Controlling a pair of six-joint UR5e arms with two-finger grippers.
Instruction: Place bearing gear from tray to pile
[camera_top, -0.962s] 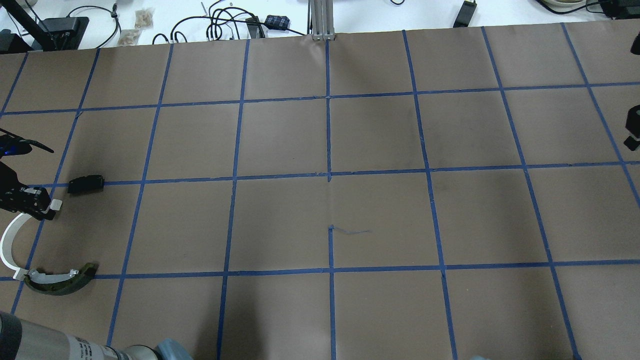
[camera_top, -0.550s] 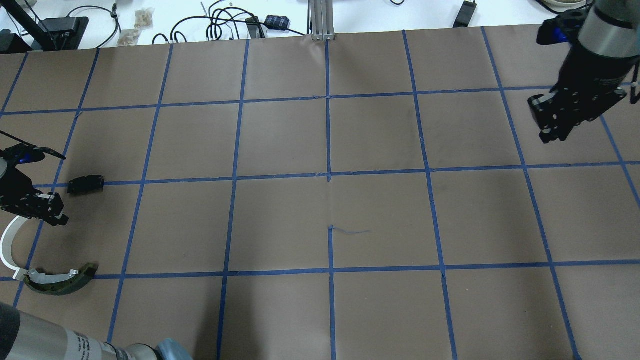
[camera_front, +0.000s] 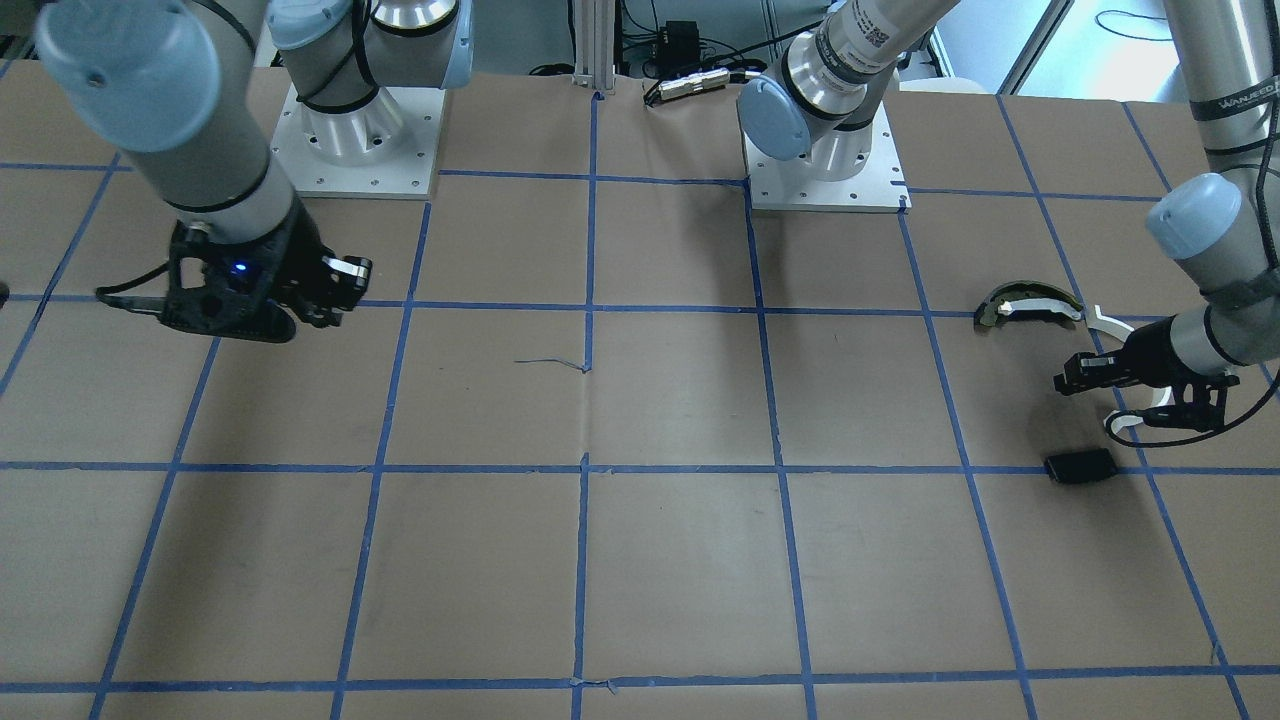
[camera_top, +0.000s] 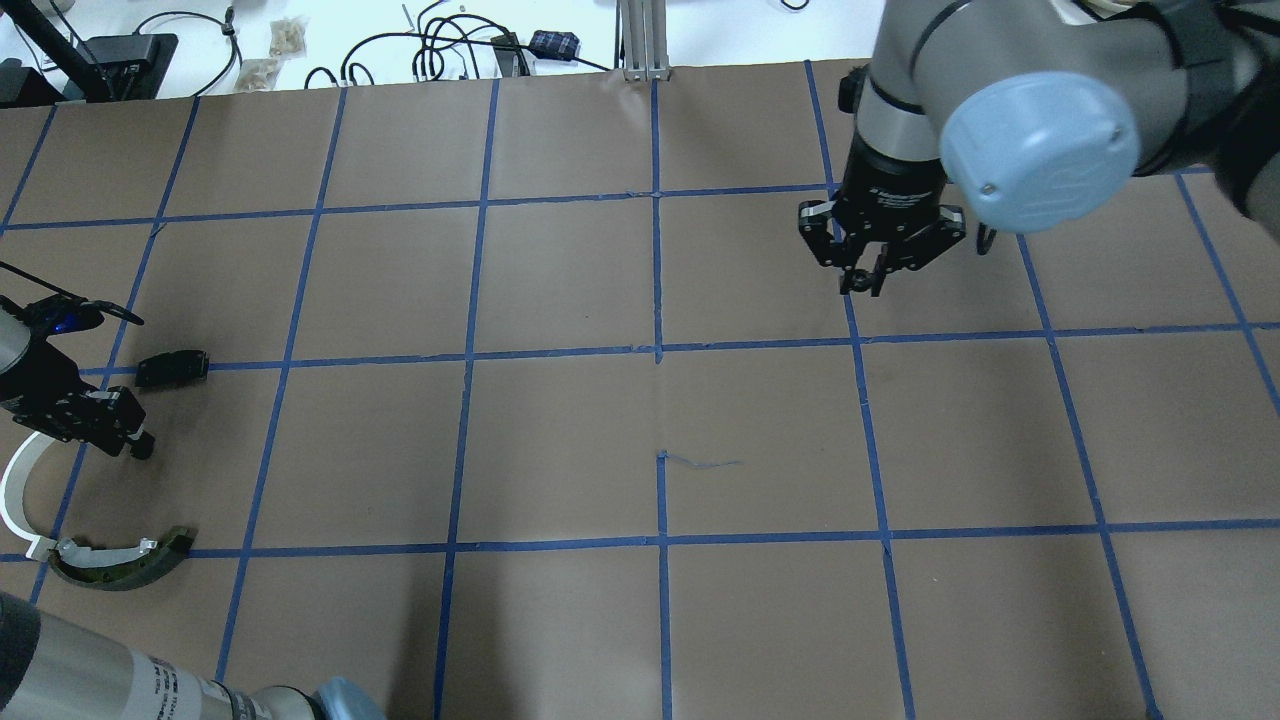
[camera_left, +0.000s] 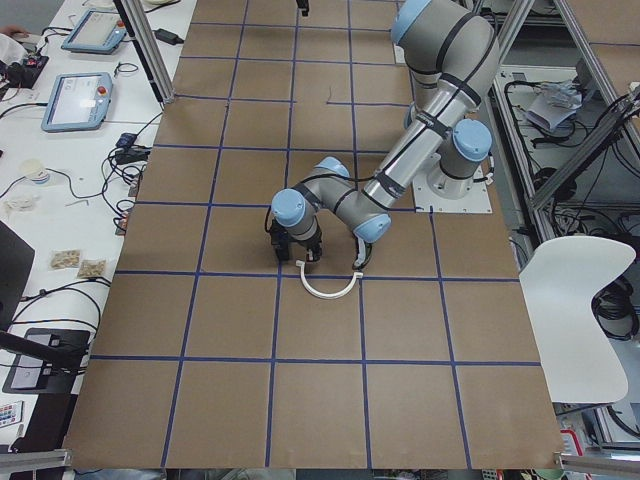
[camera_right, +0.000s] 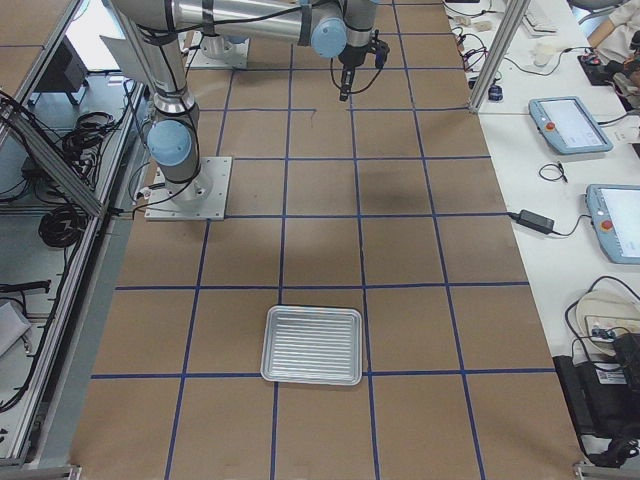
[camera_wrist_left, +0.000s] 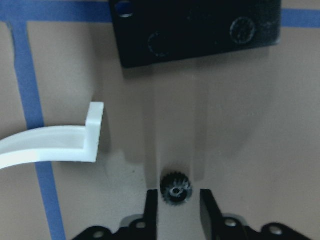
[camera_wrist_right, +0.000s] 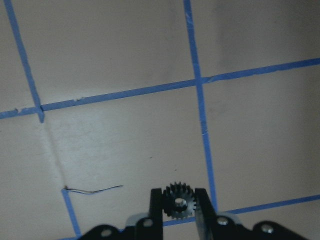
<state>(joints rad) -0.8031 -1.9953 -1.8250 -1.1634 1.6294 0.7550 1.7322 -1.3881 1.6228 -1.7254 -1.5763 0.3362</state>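
Only wrist views showing my right pincer (camera_wrist_right: 178, 194) clamping bearing gear (camera_wrist_right: 178, 202), left pincer (camera_wrist_left: 178, 196) agape around second gear (camera_wrist_left: 176, 188); table (camera_top: 560, 440) spreading between

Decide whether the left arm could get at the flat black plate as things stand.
Probably yes. The flat black plate lies bare just ahead of the left pincer, with only open table between them. One catch: a small gear sits between its parted jaws.
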